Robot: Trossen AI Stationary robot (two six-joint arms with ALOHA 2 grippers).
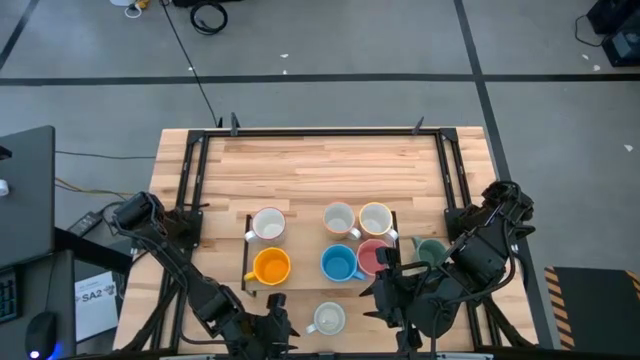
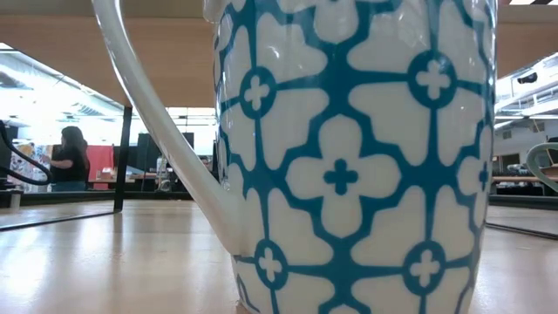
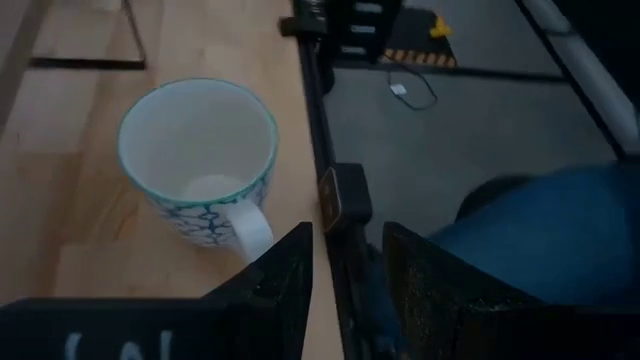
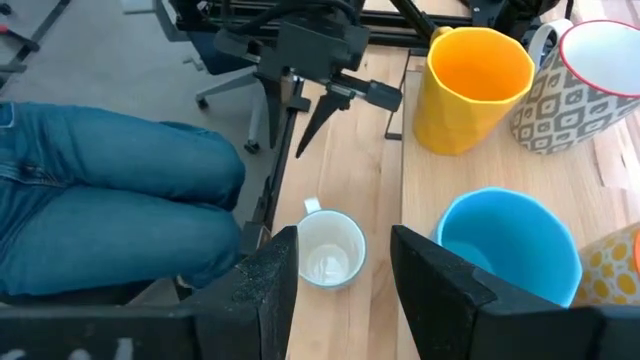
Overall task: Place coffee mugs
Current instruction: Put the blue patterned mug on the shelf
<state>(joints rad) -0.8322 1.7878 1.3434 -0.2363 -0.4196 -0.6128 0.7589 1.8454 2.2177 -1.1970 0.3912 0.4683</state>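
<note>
Left hand (image 3: pixel 345 270), fingers spread, empty, hovers just beside white teal-patterned mug (image 3: pixel 200 165), lined up toward its handle for likely pickup. Right hand (image 1: pixel 385 292), also spread and empty, waits beyond same mug. Blue mug (image 1: pixel 340 263), orange mug (image 1: pixel 271 266) grouped farther up counter (image 1: pixel 320 165).

Overhead view straight down, low view pressed against patterned mug (image 2: pixel 349 166), wrists share it
</note>
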